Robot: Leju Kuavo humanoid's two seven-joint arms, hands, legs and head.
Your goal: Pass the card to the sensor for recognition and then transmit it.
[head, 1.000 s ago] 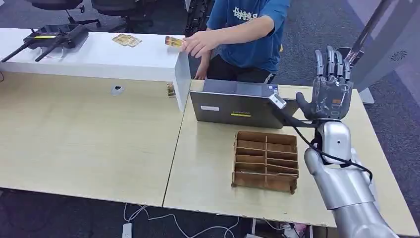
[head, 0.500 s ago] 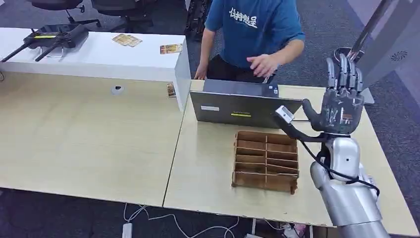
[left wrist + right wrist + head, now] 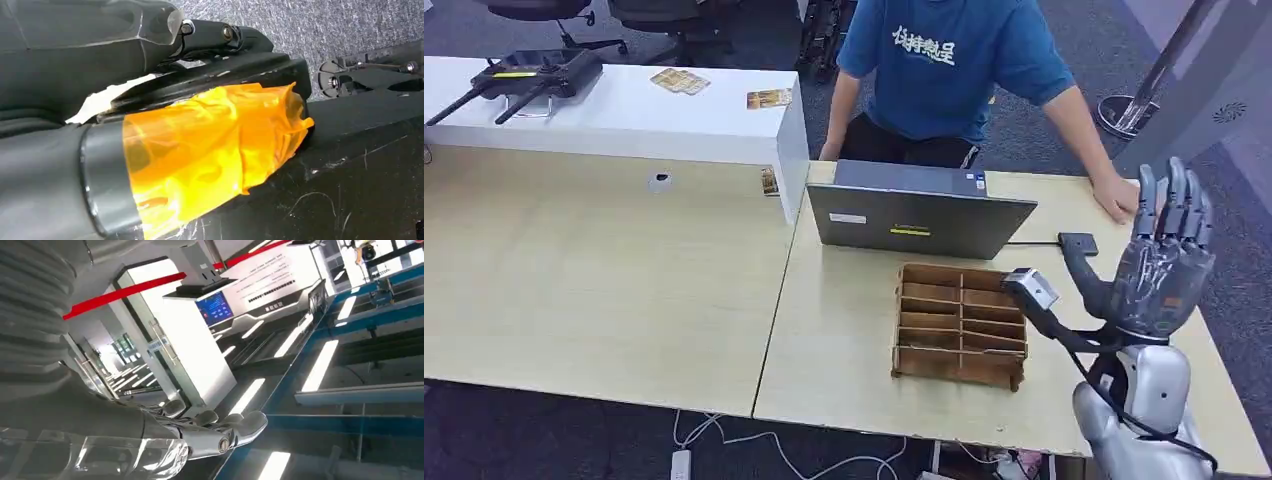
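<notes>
My right hand (image 3: 1161, 268) is raised over the table's right end, fingers straight and spread, palm empty. The right wrist view shows its fingers (image 3: 210, 432) stretched out against the ceiling, holding nothing. A card (image 3: 769, 98) lies on the white counter (image 3: 724, 125) at the back, with more cards (image 3: 679, 80) to its left. Another card (image 3: 769, 182) leans at the counter's side. A small black sensor pad (image 3: 1077, 243) lies on the table, left of my right hand and farther back. In the left wrist view my left hand (image 3: 60, 45) is a dark shape whose fingers I cannot make out.
A person in a blue shirt stands behind the table, one hand (image 3: 1117, 198) resting near the sensor. A grey laptop (image 3: 914, 215) stands open at the back. A wooden divider box (image 3: 962, 325) sits in front of it. A black controller (image 3: 534, 72) lies on the counter's left.
The person left a card on the counter, drew the arm back and set a hand on the table's right side. My right hand moved right and closer to my body.
</notes>
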